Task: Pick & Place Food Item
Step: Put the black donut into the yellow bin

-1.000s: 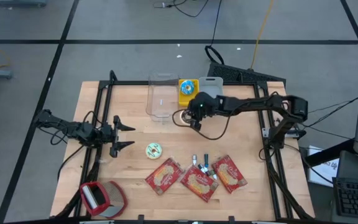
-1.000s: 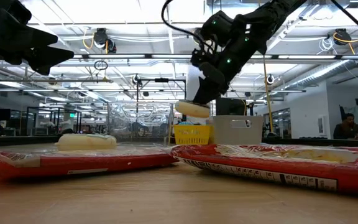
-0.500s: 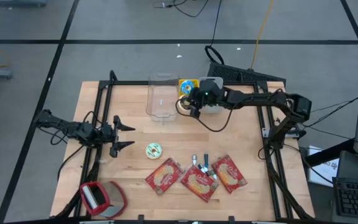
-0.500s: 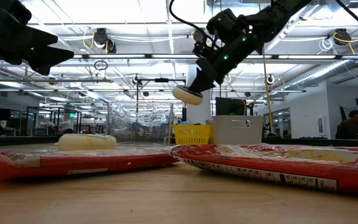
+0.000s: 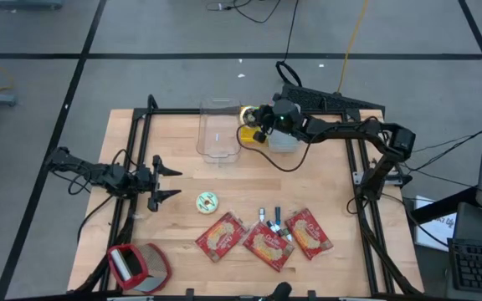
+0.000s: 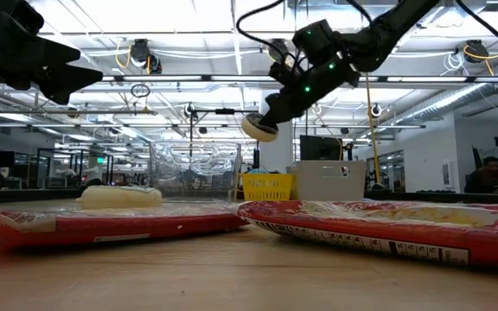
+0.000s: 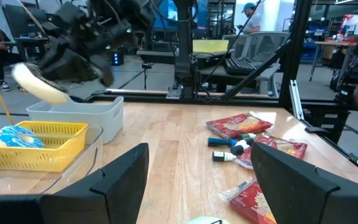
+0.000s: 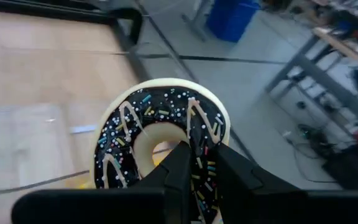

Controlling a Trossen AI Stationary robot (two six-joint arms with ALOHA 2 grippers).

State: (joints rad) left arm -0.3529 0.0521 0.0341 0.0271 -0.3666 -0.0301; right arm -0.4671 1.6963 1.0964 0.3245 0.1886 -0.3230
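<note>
A chocolate-iced donut (image 8: 160,137) with sprinkles hangs in the air near the table's far edge, with my right gripper (image 6: 269,119) shut on it. In the high view the donut (image 5: 247,135) is over the yellow basket (image 5: 252,117), between the clear container (image 5: 217,130) and the grey bin (image 5: 284,134). The left wrist view shows the donut (image 7: 39,84) above the basket (image 7: 33,140). My left gripper (image 5: 167,177) waits open at the table's left side, holding nothing. My right gripper pinches one stretch of the donut's ring (image 8: 205,163) between its two fingers, one finger (image 8: 178,169) standing at the hole. The fingers come from the table's right, slanting slightly down. The donut is lifted clear and tilted, its pale underside (image 6: 258,130) facing down and left.
A green-and-white donut (image 5: 207,201) lies mid-table. Several red snack packets (image 5: 264,238) and small bottles lie toward the near edge. A red and grey item (image 5: 136,266) sits at the near left corner. A black frame (image 5: 141,125) rims the table.
My right gripper has carried the donut up and toward the table's far edge, from over the bare wood to above the yellow basket. The wrist has tipped up toward level, and the donut has gone from lying flat to tilted. The grip stays shut.
</note>
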